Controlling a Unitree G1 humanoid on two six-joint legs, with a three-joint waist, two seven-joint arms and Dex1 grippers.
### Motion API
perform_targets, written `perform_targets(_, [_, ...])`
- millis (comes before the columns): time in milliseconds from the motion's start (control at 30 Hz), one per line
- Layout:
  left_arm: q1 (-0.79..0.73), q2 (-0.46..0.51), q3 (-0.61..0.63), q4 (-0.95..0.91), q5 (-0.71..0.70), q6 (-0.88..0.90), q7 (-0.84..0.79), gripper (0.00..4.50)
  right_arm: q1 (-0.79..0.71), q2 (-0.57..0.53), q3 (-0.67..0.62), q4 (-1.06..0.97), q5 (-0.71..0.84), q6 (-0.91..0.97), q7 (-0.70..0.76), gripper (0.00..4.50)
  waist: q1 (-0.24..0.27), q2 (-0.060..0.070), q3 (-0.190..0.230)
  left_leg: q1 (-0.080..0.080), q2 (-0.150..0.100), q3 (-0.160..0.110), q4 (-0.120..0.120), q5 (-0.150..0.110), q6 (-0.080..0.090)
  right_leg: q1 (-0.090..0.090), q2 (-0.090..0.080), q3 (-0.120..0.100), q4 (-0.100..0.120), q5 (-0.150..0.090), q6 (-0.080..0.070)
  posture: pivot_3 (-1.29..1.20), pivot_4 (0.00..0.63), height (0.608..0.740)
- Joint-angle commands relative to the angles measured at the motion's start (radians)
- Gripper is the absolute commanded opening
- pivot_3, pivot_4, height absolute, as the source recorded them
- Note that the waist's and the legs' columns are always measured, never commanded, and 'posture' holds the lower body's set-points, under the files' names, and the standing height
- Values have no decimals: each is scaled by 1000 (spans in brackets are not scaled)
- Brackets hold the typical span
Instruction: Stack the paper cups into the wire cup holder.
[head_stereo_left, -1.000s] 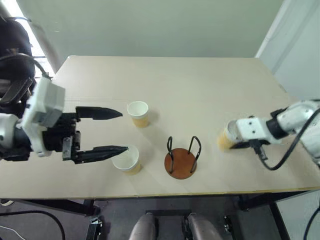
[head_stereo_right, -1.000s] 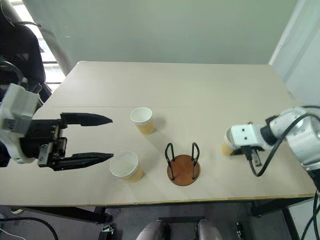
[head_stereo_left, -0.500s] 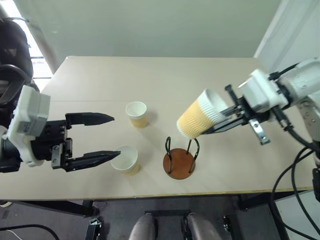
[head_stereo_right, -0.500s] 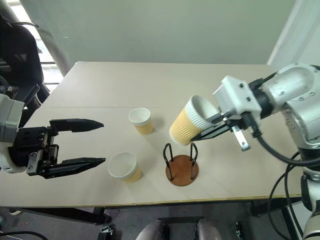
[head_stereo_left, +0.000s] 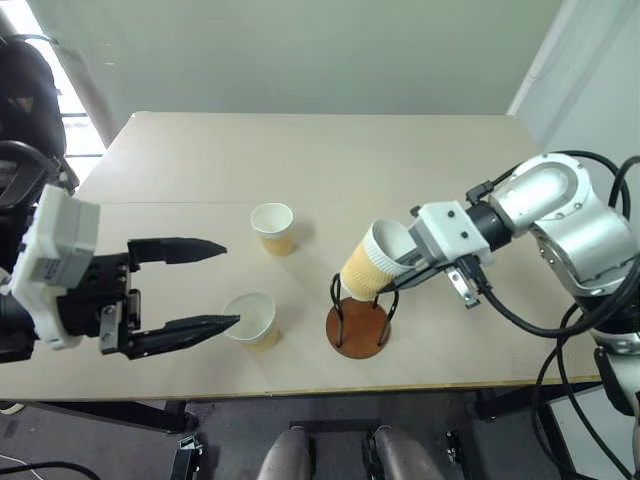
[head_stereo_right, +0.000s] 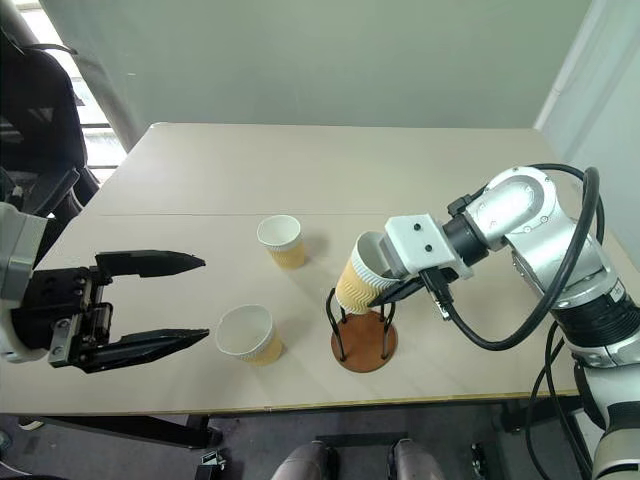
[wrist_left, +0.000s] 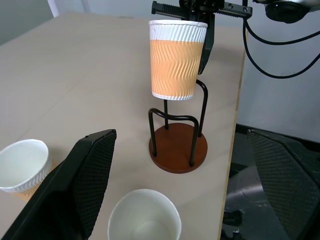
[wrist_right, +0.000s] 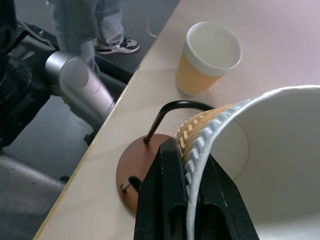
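Cup (head_stereo_left: 371, 267) above wire holder (head_stereo_left: 361, 318)

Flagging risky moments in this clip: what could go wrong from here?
The right gripper pinches the held cup by its rim only, and tilted, so it could slip or crumple. Its bottom hangs just over the holder loops and might catch a wire and tip the stand. The open left gripper is well above the near cup but could knock it if lowered.

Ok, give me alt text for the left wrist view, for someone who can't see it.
The right gripper pinches the rim of a paper cup above the wire cup holder on the table. Nearer, two more upright cups stand on the table, one seen between the left gripper's open black fingers.
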Motion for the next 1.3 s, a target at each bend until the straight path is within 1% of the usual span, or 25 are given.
perform_targets(33, [4,18,41,-18,-14,8,14,4500,0,5,-5,-24,-4,-17,13,19,0,0,0,0,0,0,0,0,0,0,0,0,0,0,0,0,150,740])
perform_targets(400, [18,34,41,-23,-6,4,22,4500,9,19,5,-36,-34,-19,15,19,0,0,0,0,0,0,0,0,0,0,0,0,0,0,-1,0,150,740])
perform_targets(500, [19,36,38,-24,-5,4,24,4500,14,19,8,-41,-43,-13,17,577,0,0,0,0,1,0,0,0,0,0,0,0,0,0,-1,0,150,740])
perform_targets(533, [19,37,37,-25,-5,4,24,4500,14,20,9,-41,-46,-14,16,836,0,0,0,0,1,0,0,0,0,0,0,0,0,0,-1,0,150,740])
perform_targets(800, [22,42,34,-27,0,2,16,4500,2,26,3,-9,-71,-31,18,3554,0,0,0,0,1,0,0,0,0,0,1,0,0,0,-1,0,150,740])
perform_targets(867, [27,57,21,-23,23,-3,-2,4500,-6,22,-11,12,-75,-32,14,4215,0,0,0,0,1,0,0,0,0,0,1,0,0,0,-1,0,150,740])
perform_targets(900, [37,71,9,-18,50,-8,-18,4500,-10,15,-25,27,-74,-29,13,4478,0,0,0,0,1,0,0,0,0,0,1,0,0,0,-1,0,150,740])
perform_targets(933, [53,85,-5,-13,85,-16,-37,4500,-12,7,-40,42,-71,-26,11,4478,0,0,0,0,1,0,0,0,0,0,1,0,0,0,-1,0,150,740])
perform_targets(1000, [123,136,-69,2,237,-77,-88,4500,-19,-19,-97,99,-67,-18,-11,4478,0,0,0,0,1,0,0,0,0,0,1,0,0,0,-1,0,150,740])
perform_targets(1067, [162,185,-161,32,373,-160,-106,4500,-27,-60,-179,174,-43,6,-32,4478,3,0,0,0,1,0,0,0,0,0,1,0,0,-1,-2,0,150,740])
perform_targets(1133, [164,210,-216,53,421,-212,-141,4500,-13,-109,-269,209,20,41,-20,4478,11,0,0,-2,1,0,1,-1,-1,-2,0,1,0,-1,-2,0,150,740])
perform_targets(1233, [92,237,-324,90,453,-280,-175,4500,43,-186,-443,225,157,107,11,4478,18,-2,-1,-5,1,0,0,-3,-3,-5,0,1,0,-1,-3,0,150,740])
perform_targets(1300, [37,242,-413,109,483,-323,-186,4500,78,-211,-524,203,221,147,-1,4478,19,-2,-1,-5,1,0,0,-5,-4,-5,1,1,0,-1,-4,0,150,740])
